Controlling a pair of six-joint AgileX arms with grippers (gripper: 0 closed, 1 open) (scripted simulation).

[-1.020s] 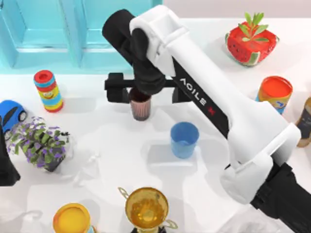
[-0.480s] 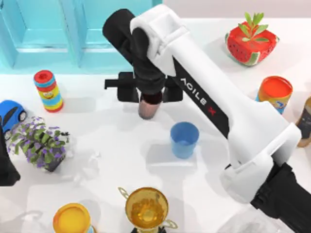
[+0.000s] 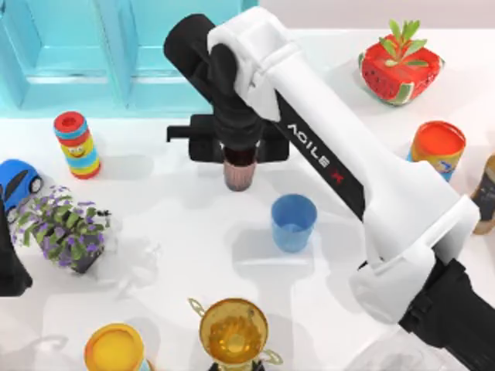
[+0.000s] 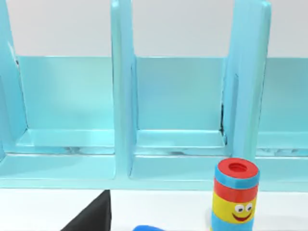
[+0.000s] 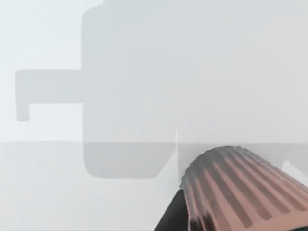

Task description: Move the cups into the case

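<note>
Ribbed cup: the dark brown-maroon cup with pinkish ribbed sides (image 3: 240, 175) hung under my right gripper (image 3: 239, 158), just in front of the case, near the table's middle; in the right wrist view its ribbed wall (image 5: 240, 192) sat close up against the pale table.
Right gripper: I had it clamped onto the ribbed cup from above, fingers drawn in narrow on it, the white AgileX arm stretching across from the table's lower right.
Cup contact with table: I could not tell whether its base touched the surface or hung just above it.
Blue cup: the plain blue cup (image 3: 293, 222) stood upright and open on the table, near the ribbed cup and toward the right of it, apart from it.
Case: the turquoise case (image 3: 93, 54) filled the table's far left; the left wrist view looked into its compartments (image 4: 178, 106) split by upright dividers.
Left gripper: parked at the table's left edge, a dark bit of the arm (image 3: 9, 270) showing; whether its fingers were wide or narrow, I could not tell.
Around it: striped toy can (image 3: 76, 144) with a smiley face in front of the case, blue toy car (image 3: 17, 182), purple flower pot (image 3: 66, 226), gold trophy (image 3: 232, 332), yellow-topped can (image 3: 114, 349), orange-and-blue can (image 3: 437, 147), watermelon planter (image 3: 398, 68).
</note>
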